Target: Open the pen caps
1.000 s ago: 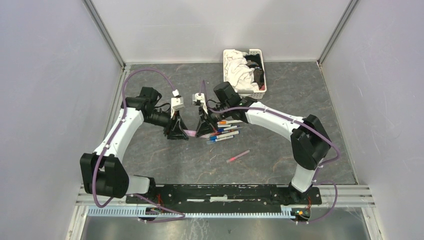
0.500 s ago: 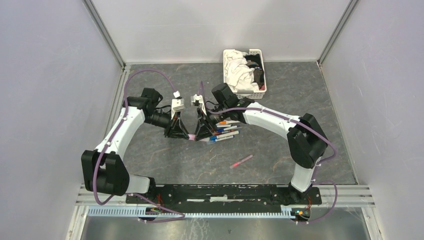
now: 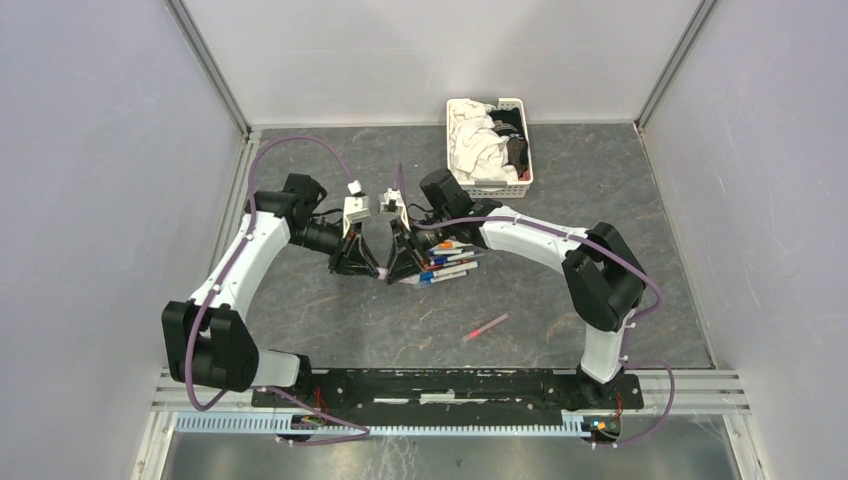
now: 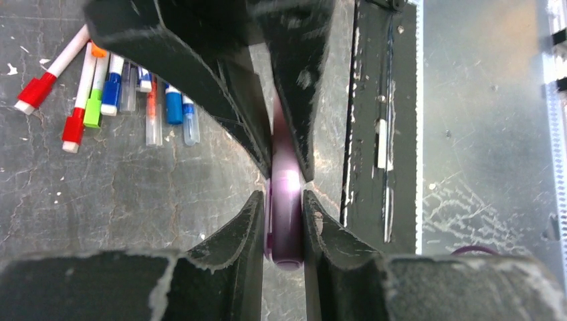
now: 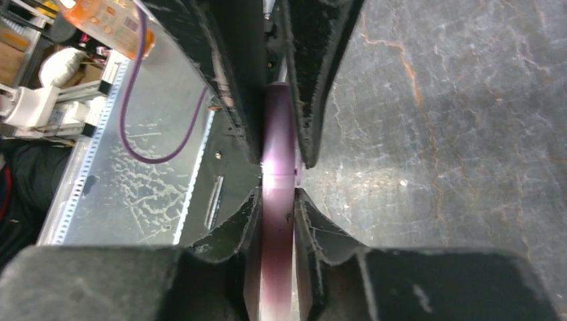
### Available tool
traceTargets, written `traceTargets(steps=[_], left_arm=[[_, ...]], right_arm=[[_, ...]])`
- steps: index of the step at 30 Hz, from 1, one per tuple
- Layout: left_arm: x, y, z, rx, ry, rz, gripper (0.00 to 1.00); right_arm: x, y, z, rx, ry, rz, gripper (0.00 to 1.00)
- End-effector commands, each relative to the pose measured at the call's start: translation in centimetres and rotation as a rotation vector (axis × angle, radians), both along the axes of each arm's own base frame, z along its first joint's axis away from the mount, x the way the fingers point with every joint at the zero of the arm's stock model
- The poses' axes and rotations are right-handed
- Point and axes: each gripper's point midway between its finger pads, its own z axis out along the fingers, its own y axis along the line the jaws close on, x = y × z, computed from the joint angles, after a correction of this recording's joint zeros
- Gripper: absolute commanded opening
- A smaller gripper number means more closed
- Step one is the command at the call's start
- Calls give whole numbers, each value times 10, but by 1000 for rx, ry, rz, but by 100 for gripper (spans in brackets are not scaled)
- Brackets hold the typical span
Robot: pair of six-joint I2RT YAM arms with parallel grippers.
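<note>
Two sets of jaws pinch one lilac pen [image 4: 286,200] (opposite ends); white basket [image 3: 527,140] holds cloths [image 3: 470,140].

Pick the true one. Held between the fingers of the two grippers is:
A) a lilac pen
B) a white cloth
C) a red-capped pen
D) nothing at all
A: both wrist views show the lilac pen pinched by the left gripper at one end and the right gripper at the other, while the red-capped pens lie off to the side.
</note>
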Motion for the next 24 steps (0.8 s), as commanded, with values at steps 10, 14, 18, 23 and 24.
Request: traceTargets(steps=[10, 14, 18, 23, 24], left_arm=[[34, 19, 12, 77, -144, 47, 2], [45, 41, 4, 156, -170, 61, 2], [53, 60, -1, 224, -190, 65, 2], [65, 63, -8, 223, -206, 106, 2], [64, 60, -10, 202, -187, 124, 2]], right_arm=[[25, -45, -22, -111, -43, -133, 0], [28, -67, -38, -181, -43, -166, 0], [36, -84, -55, -264, -61, -207, 0], [71, -104, -56, -299, -80, -376, 0], [82, -112, -58, -313, -88, -451, 0]])
